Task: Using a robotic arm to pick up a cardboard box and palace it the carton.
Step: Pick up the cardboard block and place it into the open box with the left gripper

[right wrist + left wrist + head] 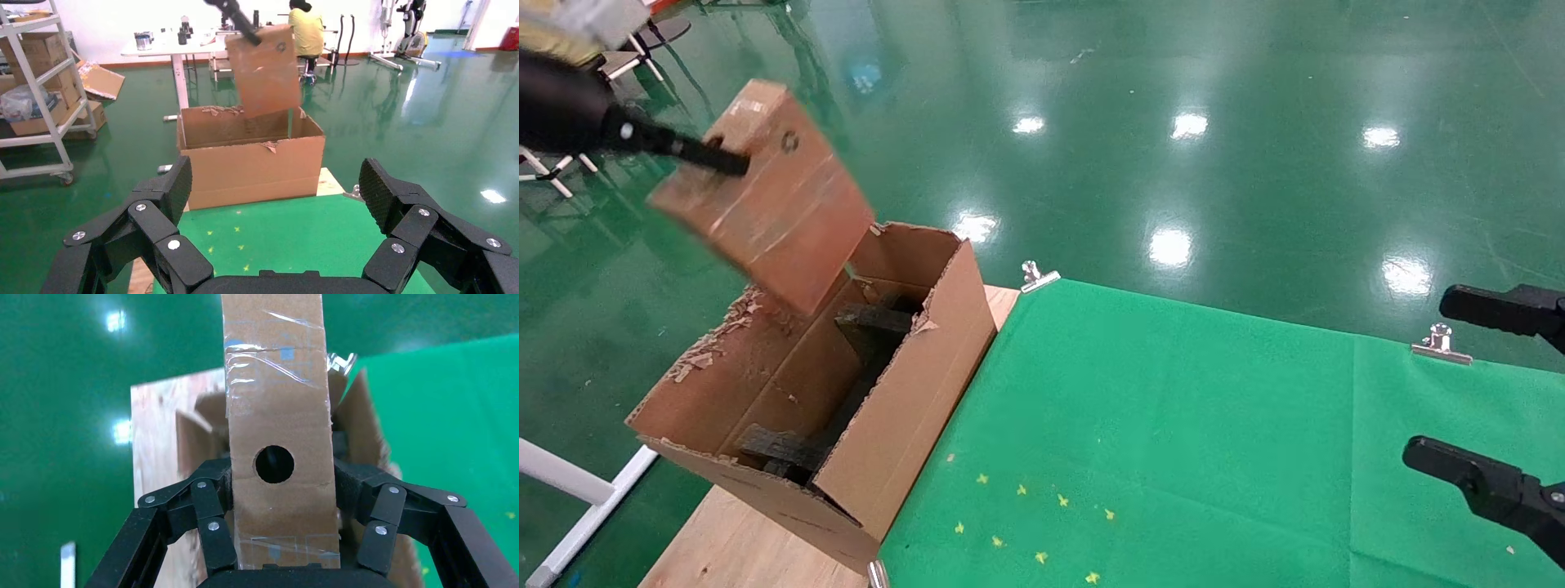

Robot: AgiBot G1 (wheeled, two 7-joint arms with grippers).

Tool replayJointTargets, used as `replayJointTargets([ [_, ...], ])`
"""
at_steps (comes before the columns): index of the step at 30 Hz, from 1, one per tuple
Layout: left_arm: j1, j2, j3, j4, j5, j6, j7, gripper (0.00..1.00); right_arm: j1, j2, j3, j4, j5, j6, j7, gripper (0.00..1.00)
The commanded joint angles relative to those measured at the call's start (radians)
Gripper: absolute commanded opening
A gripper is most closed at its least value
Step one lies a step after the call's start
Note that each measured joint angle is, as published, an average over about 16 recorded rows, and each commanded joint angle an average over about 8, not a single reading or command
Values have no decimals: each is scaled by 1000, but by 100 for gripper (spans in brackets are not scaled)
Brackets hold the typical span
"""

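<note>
My left gripper (727,159) is shut on the cardboard box (764,196), a slim brown taped box with a round hole. It holds the box tilted in the air above the far end of the carton (903,400), a large open brown carton with torn flaps and dark foam pieces (874,322) inside. In the left wrist view the box (278,422) stands between the pads (223,487), with the carton (361,429) below it. In the right wrist view the box (264,70) hangs over the carton (251,165). My right gripper (1430,380) is open and empty at the right edge.
The carton stands on a wooden board (731,539) at the left end of a green cloth (1173,425) marked with small yellow crosses (1026,523). Metal clips (1038,278) hold the cloth's far edge. Green floor lies beyond; a shelf rack (37,92) and tables stand farther off.
</note>
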Motion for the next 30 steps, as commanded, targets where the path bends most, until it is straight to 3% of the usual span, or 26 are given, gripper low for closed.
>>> replayJointTargets([
  [1, 2, -15, 6, 42, 10, -7, 36, 0, 0, 0, 0, 0, 0, 0, 0, 100],
  [18, 159, -59, -27, 304, -52, -149, 244, 0, 0, 0, 0, 0, 0, 0, 0, 100],
  [30, 250, -46, -47, 373, -82, -286, 278, 0, 0, 0, 0, 0, 0, 0, 0, 100],
])
